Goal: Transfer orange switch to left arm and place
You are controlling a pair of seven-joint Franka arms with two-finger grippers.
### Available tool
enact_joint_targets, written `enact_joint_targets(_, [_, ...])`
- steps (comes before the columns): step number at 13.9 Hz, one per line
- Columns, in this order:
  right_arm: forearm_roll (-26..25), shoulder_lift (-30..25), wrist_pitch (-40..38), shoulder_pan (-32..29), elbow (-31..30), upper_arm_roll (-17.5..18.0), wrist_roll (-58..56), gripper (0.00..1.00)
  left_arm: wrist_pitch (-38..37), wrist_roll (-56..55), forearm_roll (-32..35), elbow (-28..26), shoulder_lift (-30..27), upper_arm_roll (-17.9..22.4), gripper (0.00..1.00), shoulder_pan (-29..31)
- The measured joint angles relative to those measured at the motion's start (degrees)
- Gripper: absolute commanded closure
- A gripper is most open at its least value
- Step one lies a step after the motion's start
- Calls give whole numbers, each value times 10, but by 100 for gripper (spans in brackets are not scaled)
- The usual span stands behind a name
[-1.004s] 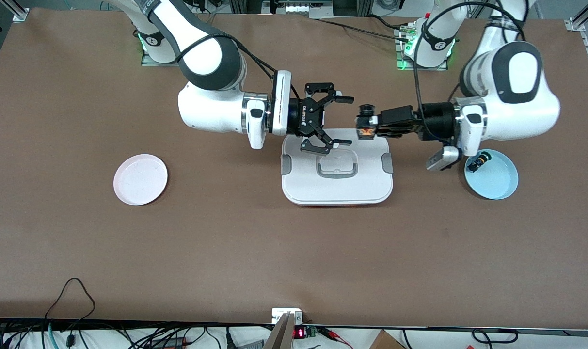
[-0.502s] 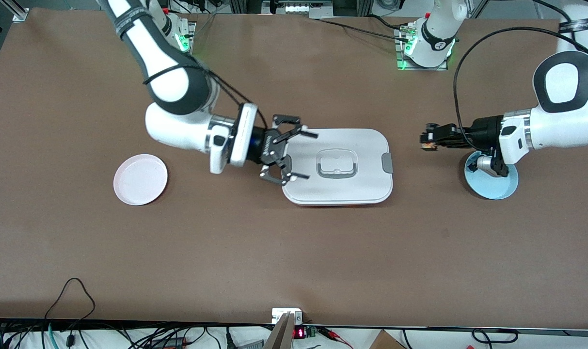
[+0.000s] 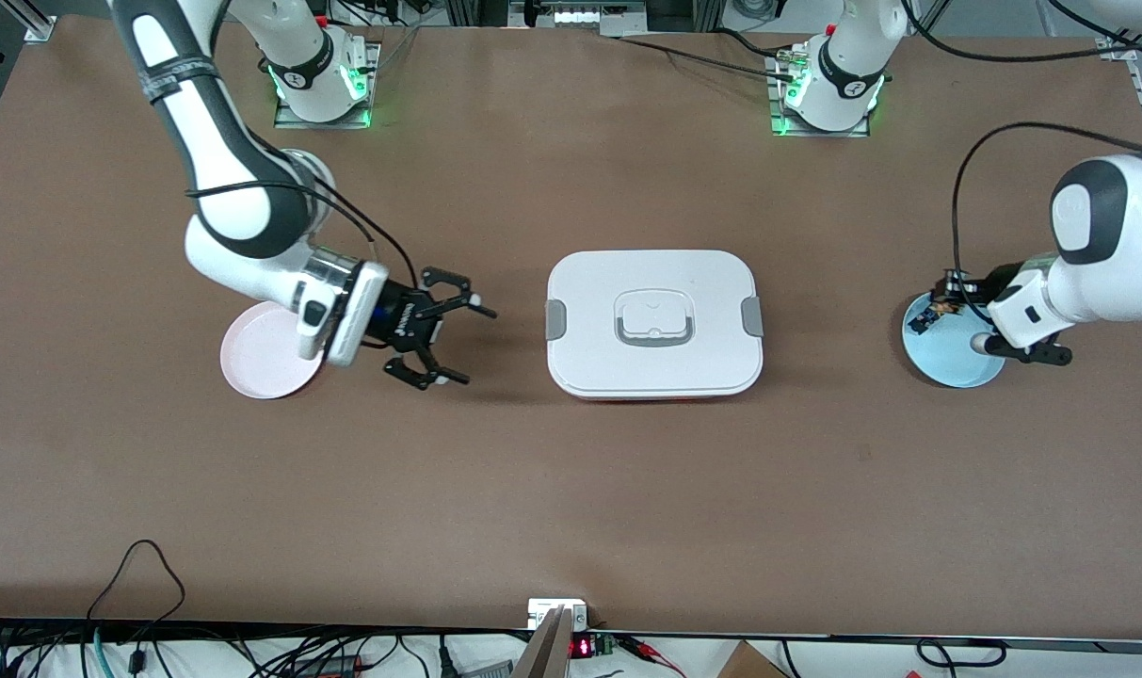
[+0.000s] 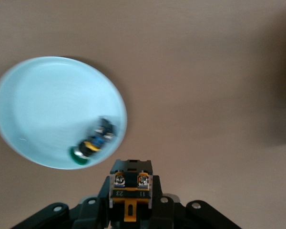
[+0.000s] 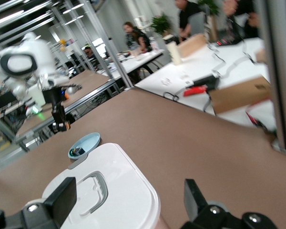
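**Switch in my left gripper, above the blue plate's rim**

My left gripper (image 3: 952, 294) hangs over the rim of the blue plate (image 3: 957, 363) at the left arm's end of the table. Its fingers are clamped on the orange switch (image 4: 130, 187): in the left wrist view the black body sits squarely between them, with two screw terminals and an orange strip facing the camera. In the front view the switch (image 3: 947, 299) shows only as a small dark shape with a touch of orange at the gripper tip.

The green switch (image 4: 93, 142) lies on its side in the blue plate (image 4: 38, 95), close to the rim, its green cap toward the edge.

The box (image 3: 653, 323) sits mid-table with its lid on and the grey clips at both ends. Neither of my grippers is over it or touching it.

My right gripper (image 3: 443, 344) is spread wide and holds nothing. It hangs over bare table between the pink plate (image 3: 260, 372) and the box, with the wrist over the pink plate's rim. In the right wrist view its two fingers (image 5: 62, 195) stand far apart with the box (image 5: 119, 200) between them and farther off, and the left arm with the switch (image 5: 62, 125) shows above the blue plate (image 5: 84, 144).
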Motion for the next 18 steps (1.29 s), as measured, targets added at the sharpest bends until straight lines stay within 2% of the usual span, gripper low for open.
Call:
enact_joint_targets(3, [-128, -24, -2, -31, -11, 0, 240, 0, 65, 27, 65, 15, 56, 13, 100, 5])
enact_joint_targets(6, [-279, -43, -16, -39, -12, 0, 478, 0, 131, 70, 87, 28, 105, 20, 97, 22])
enact_joint_targets(9, [-463, -61, -115, -73, -11, 0, 675, 0, 165, 99, 88, 33, 137, 24, 94, 34])
enact_joint_targets(13, [-653, -85, -267, -103, 8, -9, 864, 0, 166, 101, 88, 35, 151, 23, 85, 34])
enact_joint_targets(15, [-753, -92, -350, -103, 36, -13, 924, 0, 166, 101, 89, 35, 154, 23, 74, 34])
enact_joint_targets(17, [-870, -96, -428, -103, 76, -17, 939, 0, 165, 101, 89, 35, 159, 23, 56, 34])
enact_joint_targets(18, [-913, -100, -460, -103, 98, -20, 939, 0, 165, 102, 89, 35, 162, 23, 50, 34])
